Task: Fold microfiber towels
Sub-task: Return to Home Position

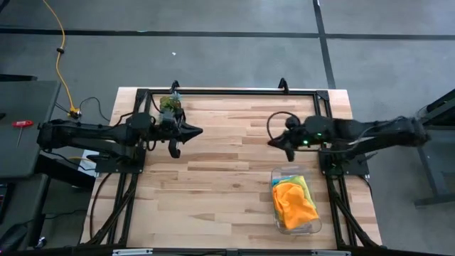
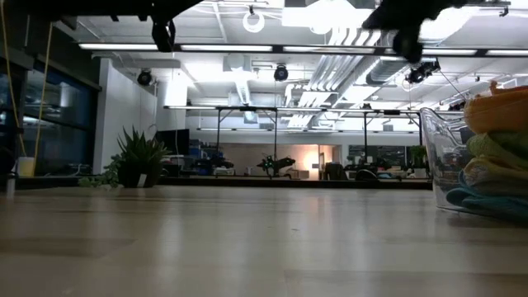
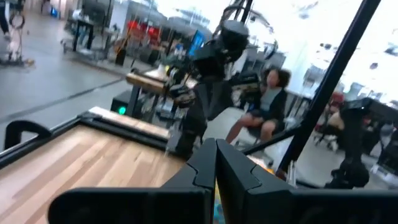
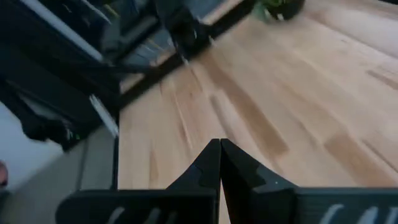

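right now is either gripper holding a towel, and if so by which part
Nothing is held. The left gripper and the right gripper are both shut and empty. The orange towel lies folded on top of the pile in the clear bin.

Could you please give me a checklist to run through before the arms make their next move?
1. Left tool shut, holding nothing: ok.
2. Right tool shut, holding nothing: ok.
3. Both tools raised off the table: ok.
4. No towel lying loose on the table: ok.
5. Orange towel lying topmost in the clear bin: ok.
6. Count of the towels underneath: cannot tell, mostly hidden.
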You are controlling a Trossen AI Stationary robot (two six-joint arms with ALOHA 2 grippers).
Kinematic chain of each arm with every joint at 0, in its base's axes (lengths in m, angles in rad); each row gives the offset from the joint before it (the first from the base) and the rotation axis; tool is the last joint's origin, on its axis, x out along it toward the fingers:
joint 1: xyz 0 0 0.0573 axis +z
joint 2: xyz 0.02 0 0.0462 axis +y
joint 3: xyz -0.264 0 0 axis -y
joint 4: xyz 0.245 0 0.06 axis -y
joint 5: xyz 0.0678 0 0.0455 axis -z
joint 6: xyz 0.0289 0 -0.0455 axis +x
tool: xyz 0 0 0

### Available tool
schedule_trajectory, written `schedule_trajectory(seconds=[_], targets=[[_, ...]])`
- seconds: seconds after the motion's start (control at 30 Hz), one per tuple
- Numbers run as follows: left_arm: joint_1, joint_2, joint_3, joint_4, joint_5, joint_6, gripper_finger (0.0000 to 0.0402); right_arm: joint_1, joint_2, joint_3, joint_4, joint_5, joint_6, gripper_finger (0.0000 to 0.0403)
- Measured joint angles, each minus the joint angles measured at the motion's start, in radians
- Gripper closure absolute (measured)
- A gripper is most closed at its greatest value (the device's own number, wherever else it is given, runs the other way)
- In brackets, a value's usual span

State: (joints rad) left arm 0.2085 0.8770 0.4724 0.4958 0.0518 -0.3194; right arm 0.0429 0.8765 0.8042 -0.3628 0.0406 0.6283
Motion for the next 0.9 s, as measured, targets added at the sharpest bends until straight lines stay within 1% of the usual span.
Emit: schedule_trajectory(seconds=[0.07, 0.13, 0.2, 0.27, 0.33, 0.4, 0.47, 0.63, 0.9], targets=[[-0.001, -0.011, 0.041, -0.089, 0.000, 0.011, 0.0401, -0.069, 0.006, -0.124, 0.219, -0.062, -0.007, 0.0403], [-0.006, -0.028, 0.077, -0.176, -0.001, 0.027, 0.0401, -0.127, 0.038, -0.219, 0.471, -0.092, -0.008, 0.0403], [-0.008, -0.048, 0.113, -0.247, -0.002, 0.057, 0.0402, -0.168, 0.084, -0.272, 0.670, -0.126, -0.039, 0.0403], [-0.008, -0.076, 0.147, -0.299, -0.003, 0.087, 0.0401, -0.189, 0.127, -0.280, 0.794, -0.152, -0.109, 0.0403], [-0.007, -0.104, 0.173, -0.338, -0.020, 0.118, 0.0402, -0.203, 0.155, -0.246, 0.824, -0.172, -0.210, 0.0403], [-0.006, -0.134, 0.187, -0.367, -0.045, 0.149, 0.0401, -0.214, 0.172, -0.206, 0.816, -0.194, -0.304, 0.0403], [-0.006, -0.163, 0.190, -0.378, -0.071, 0.163, 0.0401, -0.226, 0.181, -0.173, 0.816, -0.219, -0.360, 0.0403], [-0.007, -0.210, 0.190, -0.441, -0.102, 0.154, 0.0401, -0.236, 0.184, -0.133, 0.811, -0.224, -0.372, 0.0403], [-0.008, -0.213, 0.189, -0.475, -0.100, 0.140, 0.0401, -0.235, 0.184, -0.131, 0.791, -0.224, -0.367, 0.0403]])
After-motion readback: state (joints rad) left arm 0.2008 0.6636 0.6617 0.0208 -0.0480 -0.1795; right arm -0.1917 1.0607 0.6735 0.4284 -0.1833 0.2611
